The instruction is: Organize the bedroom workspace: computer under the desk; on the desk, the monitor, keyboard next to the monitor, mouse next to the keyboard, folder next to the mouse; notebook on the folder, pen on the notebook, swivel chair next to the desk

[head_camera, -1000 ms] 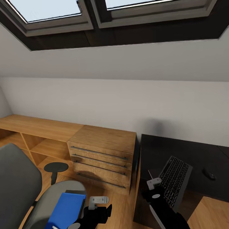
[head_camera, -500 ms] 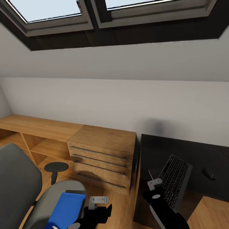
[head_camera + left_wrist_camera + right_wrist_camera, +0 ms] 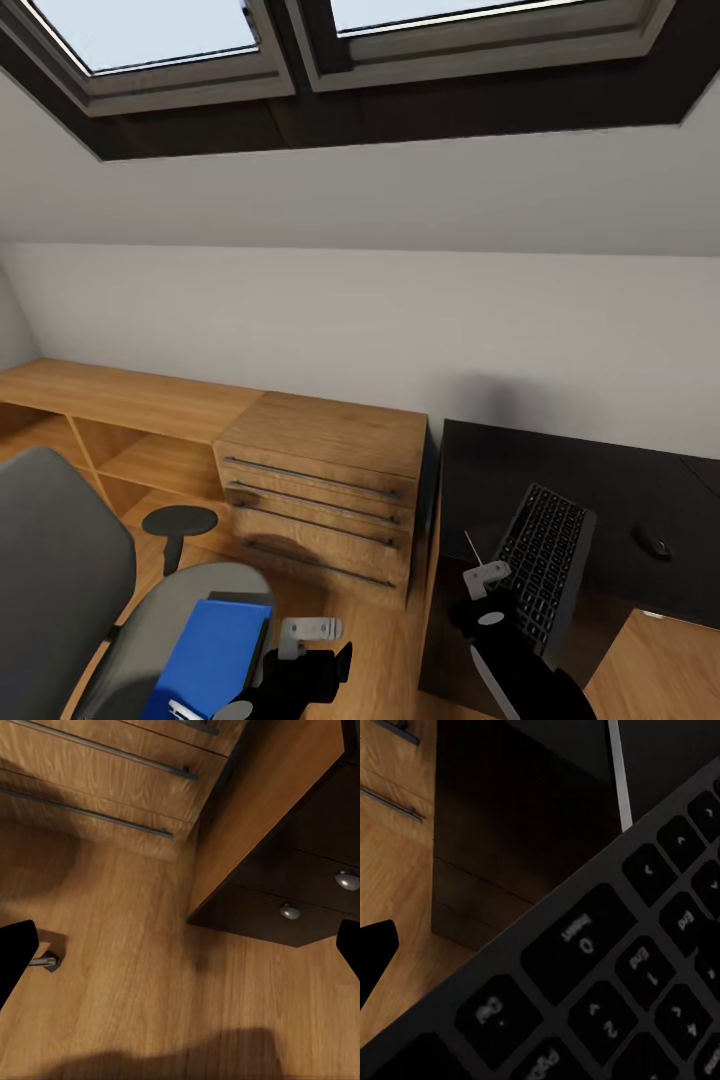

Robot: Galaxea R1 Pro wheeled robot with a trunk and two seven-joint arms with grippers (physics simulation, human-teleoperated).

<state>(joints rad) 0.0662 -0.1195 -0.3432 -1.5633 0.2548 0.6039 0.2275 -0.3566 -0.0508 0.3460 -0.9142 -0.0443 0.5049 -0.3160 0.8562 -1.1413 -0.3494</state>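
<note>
The right gripper (image 3: 497,592) holds the keyboard (image 3: 546,563) by its near end, tilted above the tabletop (image 3: 500,470). If the hold slips, the keyboard can slide off the edge to the floor. The mouse (image 3: 655,541) lies further right. The folder (image 3: 208,655) waits on the swivel chair (image 3: 60,590); the left gripper's (image 3: 180,945) fingers (image 3: 15,952) are wide apart.

Matte black arms, black fingers (image 3: 15,956), pale grey bracket plates at each wrist (small dark screw holes)
</note>
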